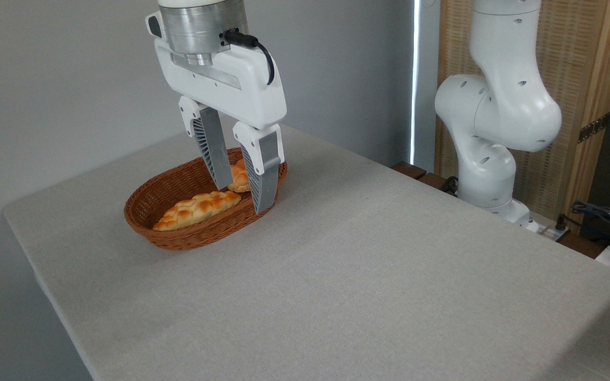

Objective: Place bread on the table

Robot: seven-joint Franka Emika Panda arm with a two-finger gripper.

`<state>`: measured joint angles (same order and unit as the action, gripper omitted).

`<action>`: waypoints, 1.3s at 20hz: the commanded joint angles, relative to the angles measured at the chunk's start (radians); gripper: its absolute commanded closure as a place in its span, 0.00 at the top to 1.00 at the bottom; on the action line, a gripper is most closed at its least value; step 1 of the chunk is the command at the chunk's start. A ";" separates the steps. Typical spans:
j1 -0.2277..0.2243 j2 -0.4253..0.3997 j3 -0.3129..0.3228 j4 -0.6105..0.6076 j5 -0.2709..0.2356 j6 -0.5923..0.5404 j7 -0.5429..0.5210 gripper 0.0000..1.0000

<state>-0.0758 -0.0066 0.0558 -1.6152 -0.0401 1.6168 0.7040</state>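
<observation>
Lying in the basket [178, 241], the bread [197, 210] sits just left of the open, empty fingers [220, 159].

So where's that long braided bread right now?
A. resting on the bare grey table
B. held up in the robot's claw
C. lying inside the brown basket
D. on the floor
C: the bread lies inside the basket, and the open gripper holds nothing.
</observation>
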 commanded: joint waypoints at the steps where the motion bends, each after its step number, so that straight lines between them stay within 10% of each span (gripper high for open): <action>1: -0.010 -0.003 0.013 0.012 -0.009 -0.029 0.026 1.00; 16: -0.007 -0.119 -0.082 -0.179 -0.035 0.060 0.020 1.00; 22: -0.048 -0.185 -0.229 -0.285 -0.126 0.133 0.032 1.00; 26: -0.058 -0.184 -0.361 -0.402 -0.126 0.392 0.034 1.00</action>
<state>-0.1311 -0.1751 -0.2394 -1.9153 -0.1510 1.8385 0.7127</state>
